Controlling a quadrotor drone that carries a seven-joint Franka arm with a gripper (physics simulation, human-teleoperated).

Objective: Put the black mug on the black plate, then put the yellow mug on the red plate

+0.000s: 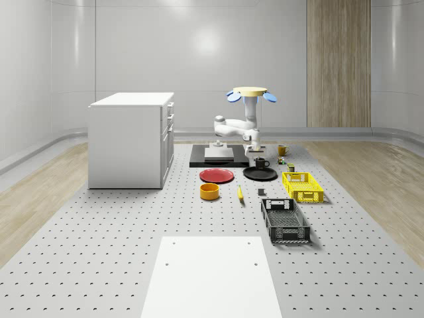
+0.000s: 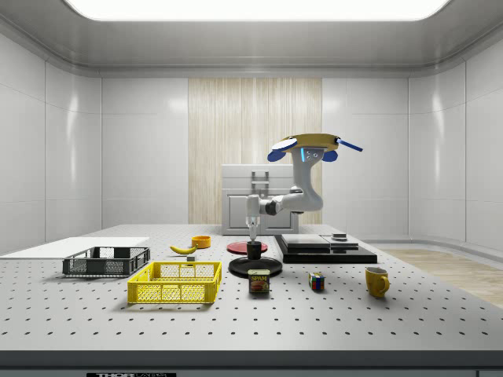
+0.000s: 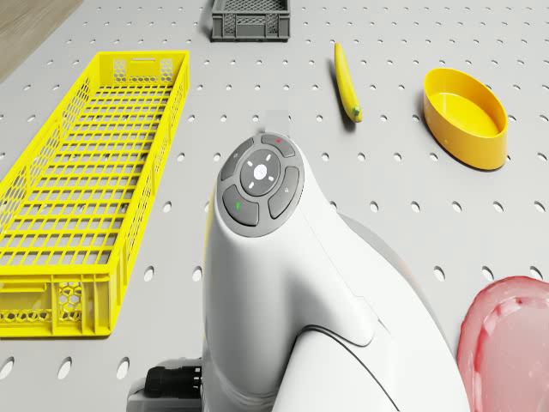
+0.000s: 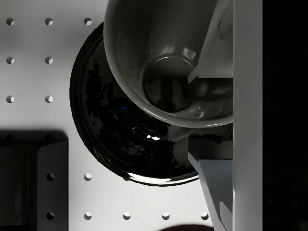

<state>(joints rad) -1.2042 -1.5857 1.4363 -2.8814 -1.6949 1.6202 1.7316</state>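
so the drone (image 2: 308, 144) hovers by the black slab mid-frame, end effector (image 2: 252, 238) straight over the black mug (image 2: 254, 250) on the black plate (image 2: 255, 268), fingers open across its rim, while the yellow mug (image 2: 377, 280) sits well off toward the side view's right.

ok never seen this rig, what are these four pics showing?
A simulated drone carrying a white robot arm, hovering over a perforated table. Two pictures come from fixed cameras, above and beside; one looks down from the drone, one along the wrist. The claw is at the black mug, which sits over the black plate; the wrist view shows a finger on each side of its rim. On the table: red plate, yellow mug, orange bowl, banana, yellow crate, black crate.
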